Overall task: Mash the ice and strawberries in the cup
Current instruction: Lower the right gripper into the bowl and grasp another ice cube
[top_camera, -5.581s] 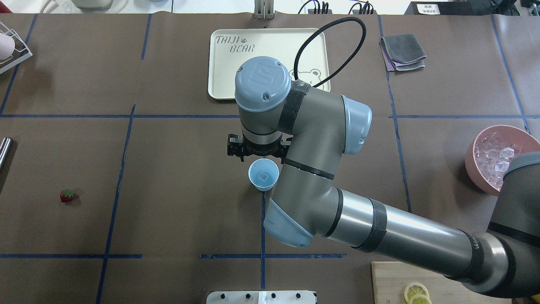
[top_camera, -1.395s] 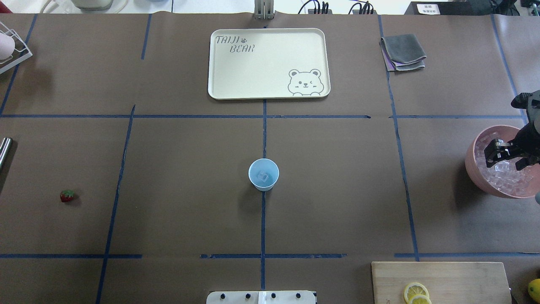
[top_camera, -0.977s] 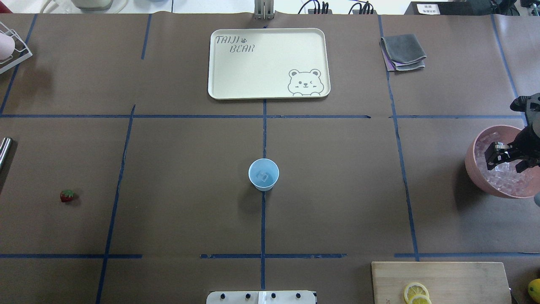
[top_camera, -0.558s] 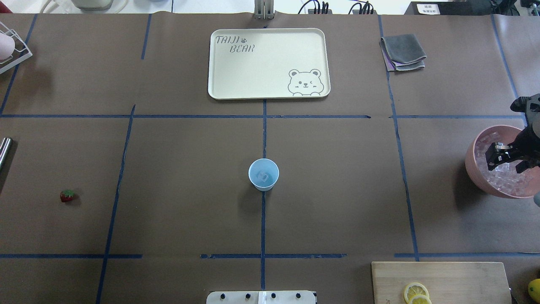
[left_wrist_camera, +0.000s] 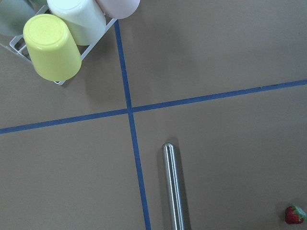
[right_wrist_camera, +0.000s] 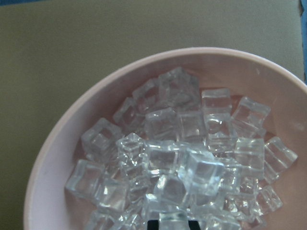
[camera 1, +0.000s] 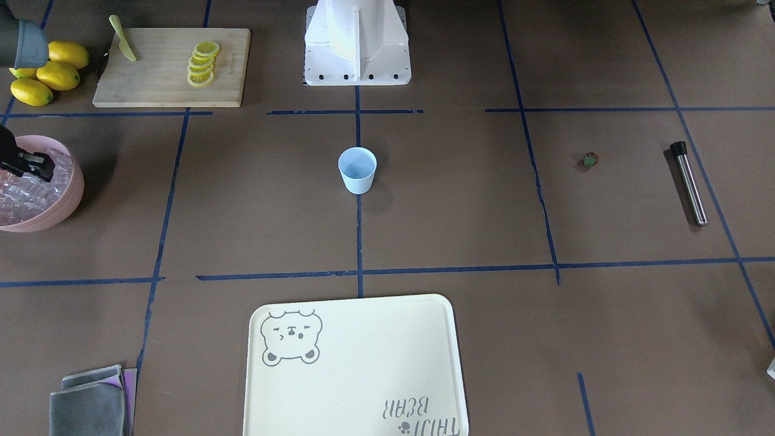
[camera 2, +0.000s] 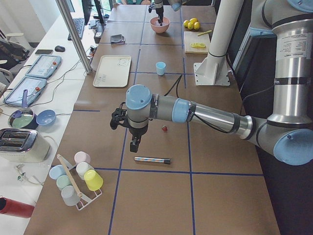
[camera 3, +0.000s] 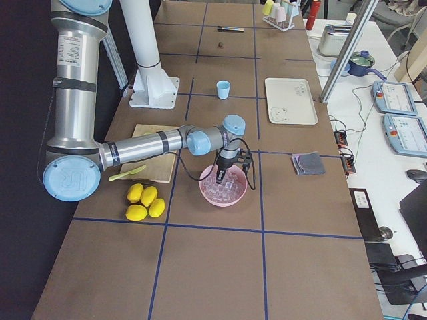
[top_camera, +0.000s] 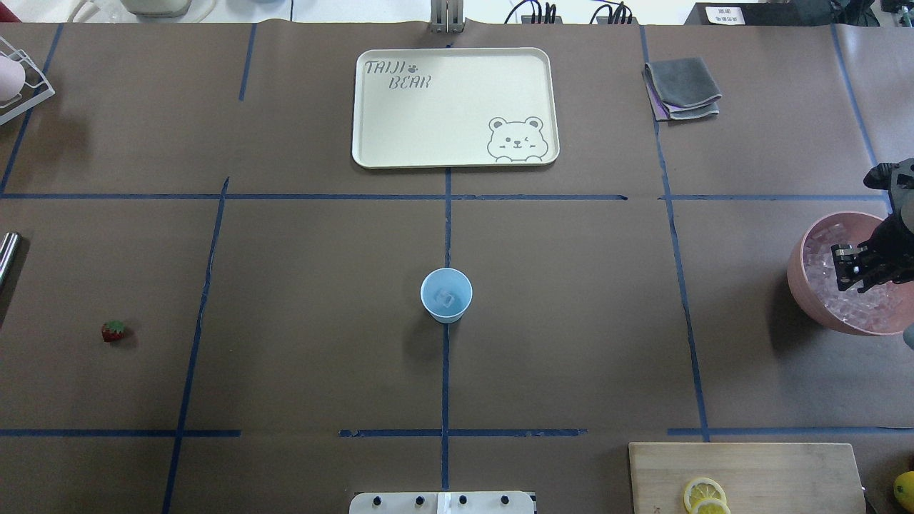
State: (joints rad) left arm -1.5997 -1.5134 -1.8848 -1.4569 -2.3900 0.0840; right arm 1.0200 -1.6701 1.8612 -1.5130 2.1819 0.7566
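Overhead exterior, right edge: right fingers [top_camera: 851,270] pinch narrow on ice [right_wrist_camera: 199,170] in the bowl [top_camera: 794,275] — next, I judge, lift and carry it to the cup [top_camera: 428,307]; left fingers [camera 2: 133,145] — cannot tell.

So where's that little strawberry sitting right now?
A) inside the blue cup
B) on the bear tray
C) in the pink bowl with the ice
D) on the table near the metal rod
D: the strawberry lies alone on the brown table, close to the metal rod and well away from the cup.
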